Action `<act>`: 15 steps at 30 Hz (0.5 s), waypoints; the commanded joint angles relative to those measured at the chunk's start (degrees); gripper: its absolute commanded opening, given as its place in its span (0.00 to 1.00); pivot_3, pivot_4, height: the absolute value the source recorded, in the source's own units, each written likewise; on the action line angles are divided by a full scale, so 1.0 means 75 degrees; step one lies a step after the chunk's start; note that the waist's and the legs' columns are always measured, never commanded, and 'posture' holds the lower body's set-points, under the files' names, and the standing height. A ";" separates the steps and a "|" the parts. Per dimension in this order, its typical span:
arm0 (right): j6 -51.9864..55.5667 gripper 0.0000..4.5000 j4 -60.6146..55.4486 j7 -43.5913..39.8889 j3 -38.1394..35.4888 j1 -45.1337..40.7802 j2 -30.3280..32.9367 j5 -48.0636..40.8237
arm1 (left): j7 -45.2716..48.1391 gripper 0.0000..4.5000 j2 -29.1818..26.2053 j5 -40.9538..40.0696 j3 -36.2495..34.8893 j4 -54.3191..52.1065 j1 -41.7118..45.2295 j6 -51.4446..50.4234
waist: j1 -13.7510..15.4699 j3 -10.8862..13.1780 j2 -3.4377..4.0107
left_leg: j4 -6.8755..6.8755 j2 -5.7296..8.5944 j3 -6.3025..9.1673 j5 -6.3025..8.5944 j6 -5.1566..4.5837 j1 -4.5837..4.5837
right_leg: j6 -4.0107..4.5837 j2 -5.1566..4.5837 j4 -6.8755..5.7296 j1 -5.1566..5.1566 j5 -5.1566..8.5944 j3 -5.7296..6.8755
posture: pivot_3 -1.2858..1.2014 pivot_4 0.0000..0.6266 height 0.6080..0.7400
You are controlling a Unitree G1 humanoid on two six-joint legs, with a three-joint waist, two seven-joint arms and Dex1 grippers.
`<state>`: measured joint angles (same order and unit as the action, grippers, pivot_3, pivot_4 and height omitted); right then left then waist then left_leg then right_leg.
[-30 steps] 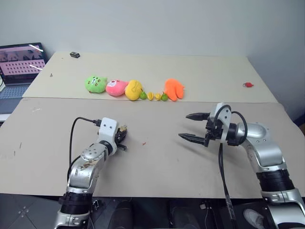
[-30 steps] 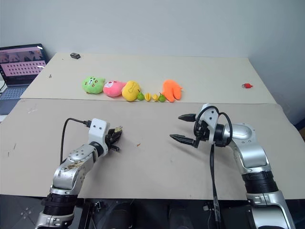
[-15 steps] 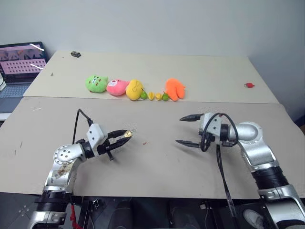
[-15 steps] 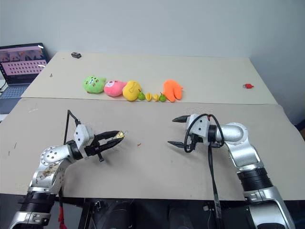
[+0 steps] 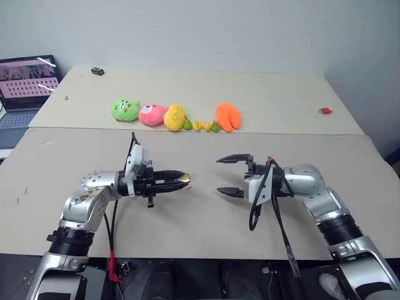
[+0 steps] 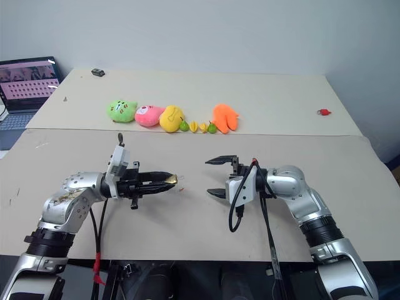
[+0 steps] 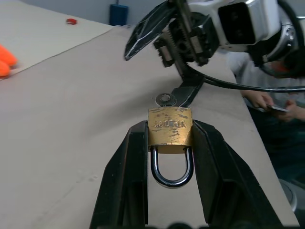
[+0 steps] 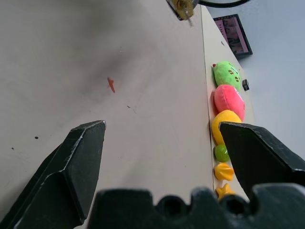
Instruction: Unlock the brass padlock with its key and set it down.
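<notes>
Between the two black fingers [image 7: 136,171] of the left gripper [image 7: 170,143] sits the brass padlock [image 7: 170,132], pinched tight and held up off the table [image 5: 206,225]. Its gold body points at the other arm and its silver loop points back to the wrist. I think it is held this way so the key end is easy to reach. The key [image 7: 165,99] pokes out of that end, with its round head showing, so it looks like it is in the lock already.

The right gripper [image 5: 226,176] faces the padlock from close by, a little gap between them. Its fingers are spread wide apart with nothing in them, ready, I think, to take the key and turn it.

Counting now: one padlock, one key, two grippers. At the back of the table are four soft toys [image 5: 173,117] in a row, four tiny fruits [image 5: 205,126], one small red thing [image 5: 324,111] and one laptop [image 5: 28,81]
</notes>
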<state>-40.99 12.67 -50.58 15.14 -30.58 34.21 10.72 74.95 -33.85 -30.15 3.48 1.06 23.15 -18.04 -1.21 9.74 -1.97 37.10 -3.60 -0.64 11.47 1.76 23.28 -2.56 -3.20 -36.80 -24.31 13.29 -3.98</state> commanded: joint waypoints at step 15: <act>-0.1378 1.00 0.0115 0.0590 0.0177 -0.0196 0.0442 0.0600 | 0.0964 0.17 0.0051 0.0712 0.0279 0.1349 0.0549 0.1088 | 0.0002 0.0000 0.0000 | 0.0003 -0.0001 0.0002 0.0000 -0.0001 -0.0001 | 0.0006 0.0001 -0.0004 0.0001 0.0000 0.0001 | 0.52 0.24 0.86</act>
<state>-50.07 13.45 -47.43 17.10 -30.70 37.24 15.11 82.01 -33.80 -25.39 6.02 10.15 25.16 -11.89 -1.20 9.74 -1.97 37.13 -3.60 -0.63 11.47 1.75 23.26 -2.53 -3.20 -36.83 -24.29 13.30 -3.97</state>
